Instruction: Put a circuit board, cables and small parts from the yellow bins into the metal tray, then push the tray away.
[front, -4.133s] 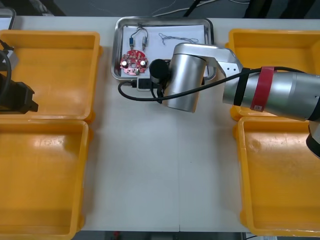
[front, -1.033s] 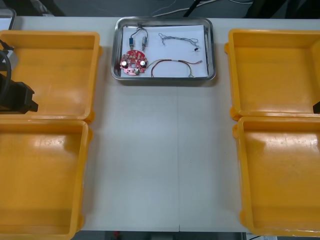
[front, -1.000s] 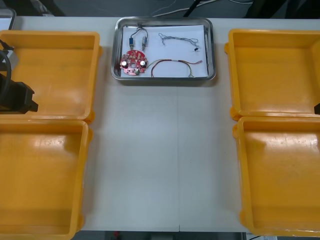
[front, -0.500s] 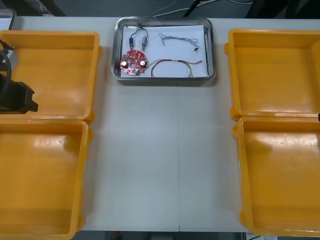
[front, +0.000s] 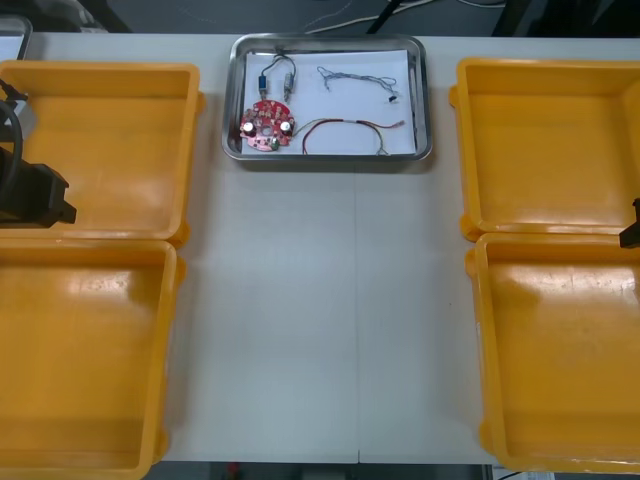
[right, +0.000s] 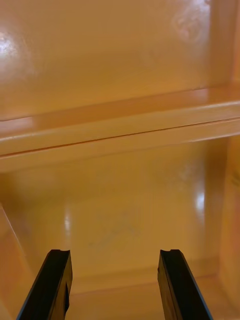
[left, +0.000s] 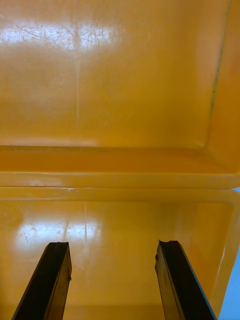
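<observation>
The metal tray (front: 423, 100), white inside, stands at the table's far middle. In it lie a round red circuit board (front: 265, 128), a red and yellow cable (front: 345, 125), a thin twisted cable (front: 355, 77) and small metal parts (front: 277, 72). My left arm (front: 35, 195) is parked at the left edge over the left bins. In the left wrist view my left gripper (left: 114, 280) stands open over bare orange bin floor. A dark tip of my right arm (front: 630, 228) shows at the right edge. My right gripper (right: 117, 287) is open above the rims where the two right bins meet (right: 120, 130).
Two yellow bins stand at the left, far (front: 110, 150) and near (front: 80, 350). Two more stand at the right, far (front: 545, 140) and near (front: 560, 350). All look bare inside. White table (front: 320, 320) runs between them from the tray to the near edge.
About four seconds ago my right arm reached over the tray's near edge; it has drawn back to the right edge. The tray and its contents have not moved.
</observation>
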